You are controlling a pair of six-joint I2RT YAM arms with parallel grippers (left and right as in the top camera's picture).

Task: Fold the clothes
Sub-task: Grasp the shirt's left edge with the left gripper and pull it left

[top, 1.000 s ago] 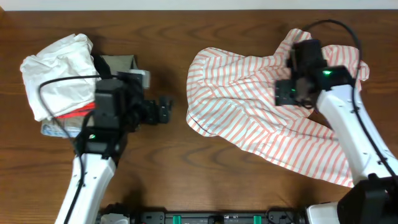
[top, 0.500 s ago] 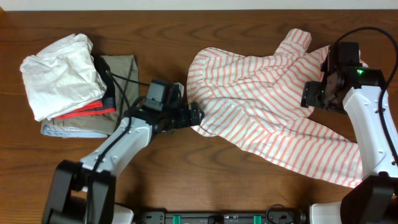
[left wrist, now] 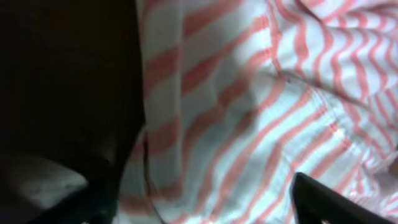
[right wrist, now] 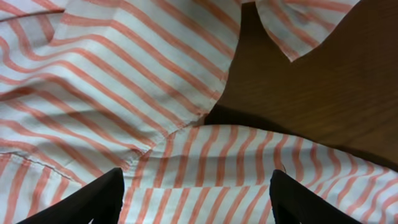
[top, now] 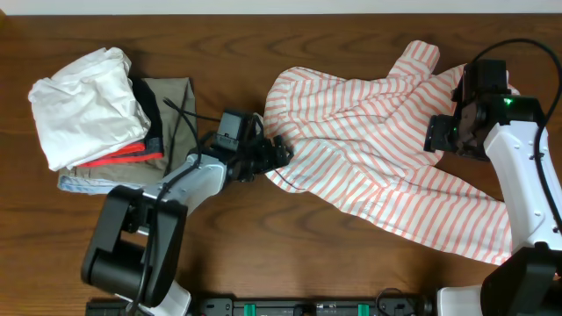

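gaping wide, the left gripper (top: 279, 156) straddles the striped shirt's (top: 369, 158) left edge; the right gripper (right wrist: 194, 196), likewise unclenched, hovers over its right side. it lies crumpled on the wooden table's (top: 263, 254) right half. pinching several layers at once could bunch it.

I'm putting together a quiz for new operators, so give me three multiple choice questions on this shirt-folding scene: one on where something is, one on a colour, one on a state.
1. Where is the left gripper?
A. at the left edge of the striped shirt
B. at its far-right hem
C. at its middle

2. The shirt's stripes are white and:
A. blue
B. coral-pink
C. green

3. The right gripper is:
A. shut on a sleeve
B. shut and empty
C. open over the shirt

Answers:
1 A, the overhead view shows it at that edge.
2 B, every view shows pink stripes.
3 C, its wrist view shows the jaws wide apart with fabric beneath.
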